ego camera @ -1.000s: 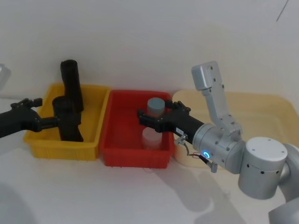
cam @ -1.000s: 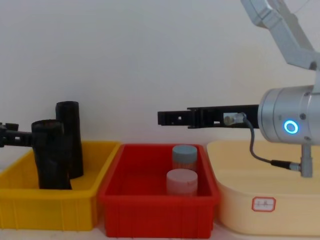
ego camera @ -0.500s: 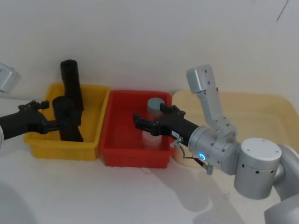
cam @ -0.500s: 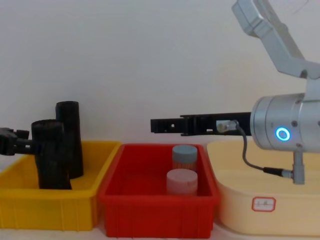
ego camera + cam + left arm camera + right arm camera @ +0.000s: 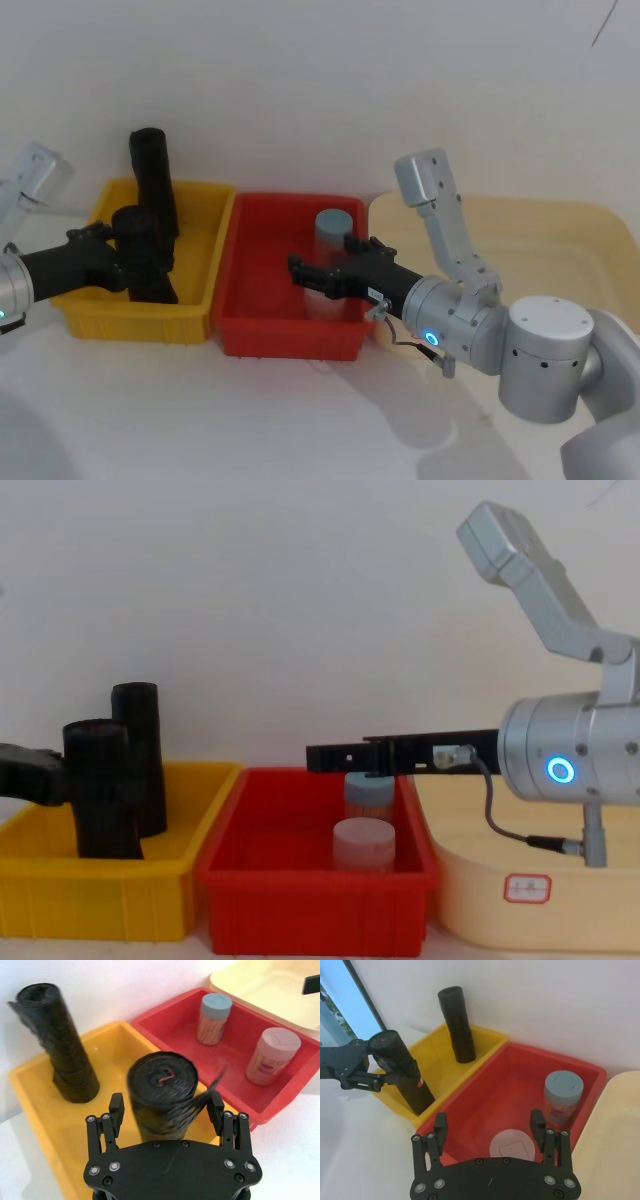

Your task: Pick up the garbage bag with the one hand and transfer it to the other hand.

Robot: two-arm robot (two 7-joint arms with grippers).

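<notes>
Black bag [image 5: 140,250] upright in yellow bin [image 5: 130,322], left gripper [image 5: 166,1105] astride.
Wrist view reveals fingers [image 5: 116,1107] apart, ragged flap [image 5: 207,1095]; right gripper [image 5: 488,1120] spread.

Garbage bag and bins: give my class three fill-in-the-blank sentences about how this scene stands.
The garbage bag, straddled by the open left gripper, stands upright in the left-hand bin, which is coloured ___.
The right gripper, open, hovers above the middle bin, which is coloured ___.
The middle bin holds ___ jars.
Missing words: yellow, red, two.
</notes>
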